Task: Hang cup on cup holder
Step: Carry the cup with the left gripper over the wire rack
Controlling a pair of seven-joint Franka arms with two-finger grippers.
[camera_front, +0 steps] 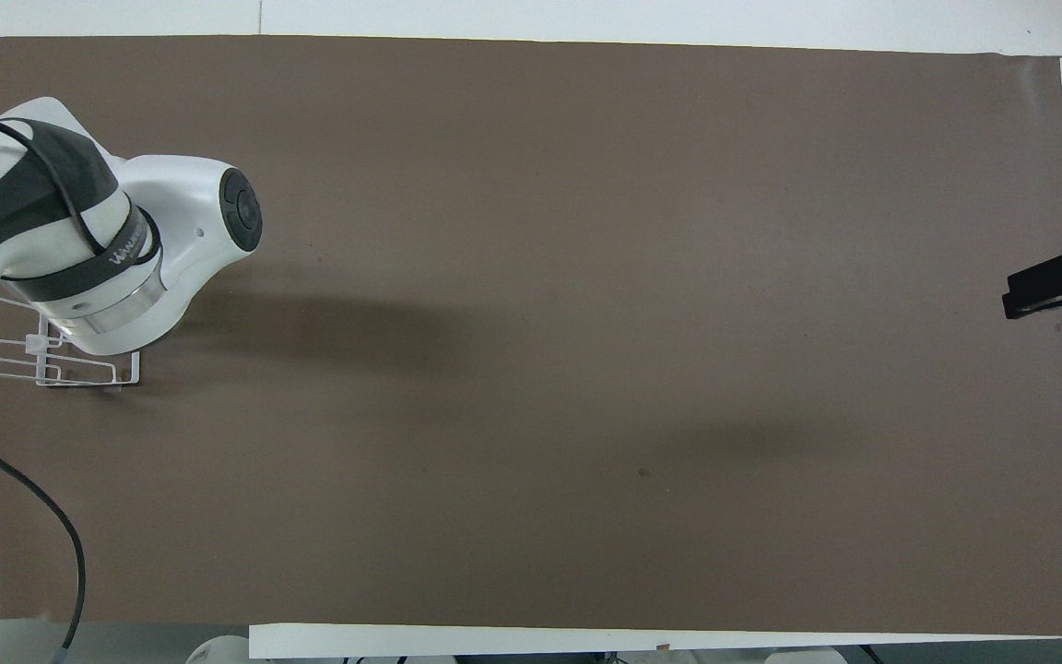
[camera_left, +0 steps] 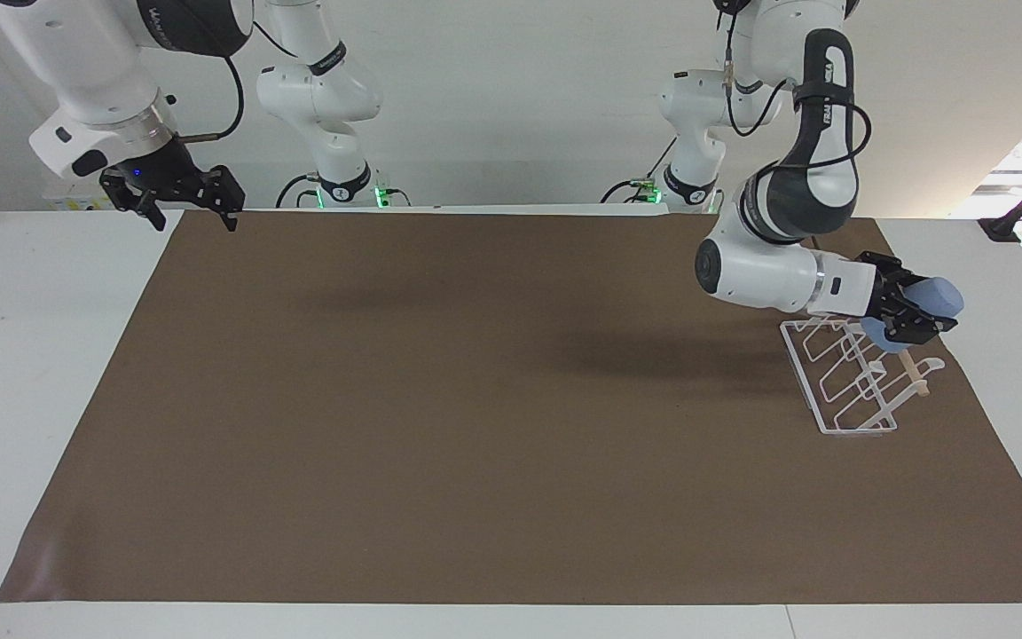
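One cup (camera_left: 935, 297) clamped in left gripper (camera_left: 906, 312), over cup holder (camera_left: 839, 382), toward its 1 o'clock corner | step: placing on prong | contact with wire possibly none, unclear | next: lower mouth onto loop, release | right gripper (camera_left: 184, 206) wide, waiting at mat's corner

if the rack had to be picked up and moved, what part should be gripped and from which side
Probably the wooden dowel across the top of the rack: it's the highest bar, so come straight down from above at its free end. The left gripper holds the cup over the rest. The right gripper waits, open.
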